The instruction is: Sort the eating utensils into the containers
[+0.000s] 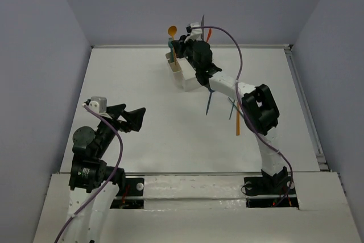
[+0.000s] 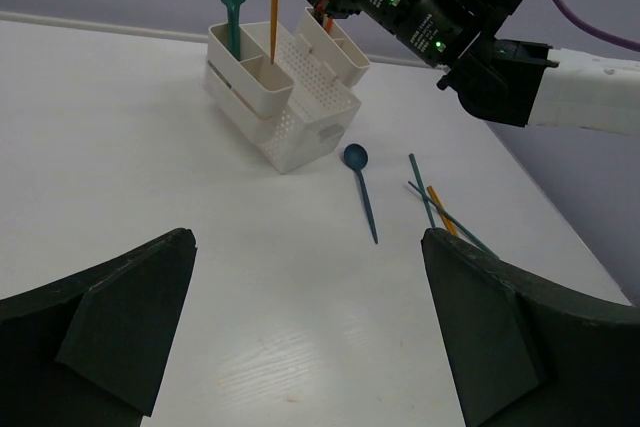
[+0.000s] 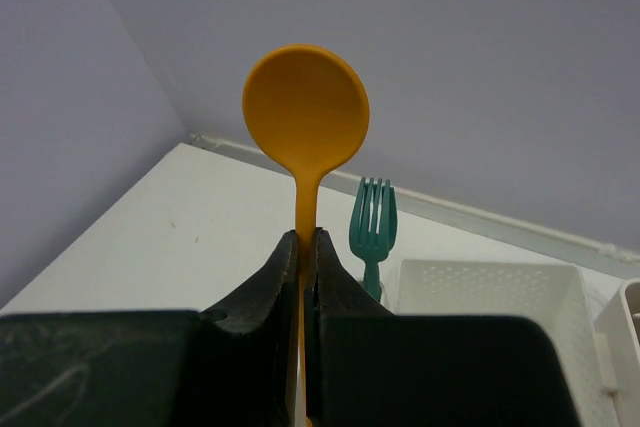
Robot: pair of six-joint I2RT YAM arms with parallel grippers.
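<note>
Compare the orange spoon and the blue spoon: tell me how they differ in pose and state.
The orange spoon stands upright with its bowl up; the blue spoon lies flat on the table. The orange spoon is clamped in the right gripper with its handle going down into a compartment of the white caddy; the blue spoon lies free beside the caddy, untouched. Both are slim, round-bowled spoons.
</note>
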